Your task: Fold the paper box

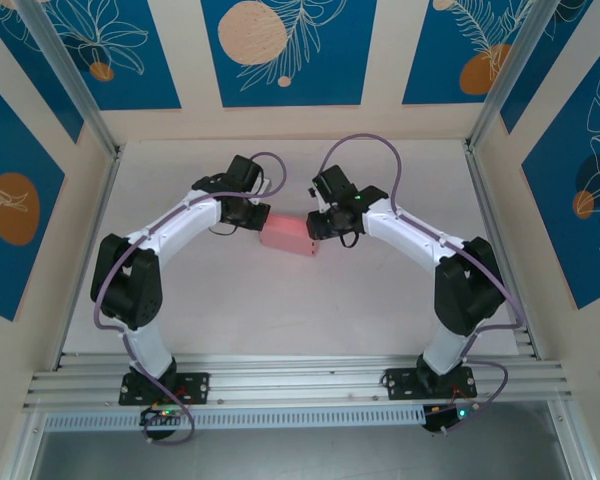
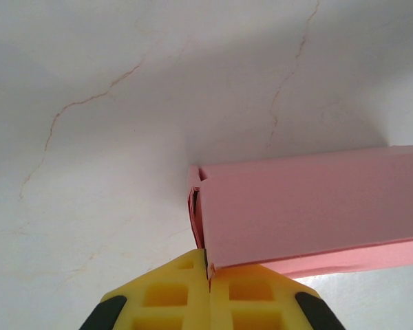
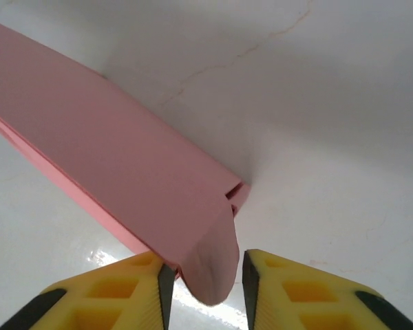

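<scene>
In the top view both sets of fingertips were hard to make out against the paper box (image 1: 288,235), which hung above the table (image 1: 300,310). Each wrist view cut off the box's far end.

The left gripper (image 2: 208,265) sat at the box's left end, jaws pressed together on a thin edge of card at the corner. The right gripper (image 3: 208,271) stood at the box's right end, jaws partly apart, with a rounded flap (image 3: 208,251) between them. A sliver of gap showed beside one finger, so no firm hold was evident.
</scene>
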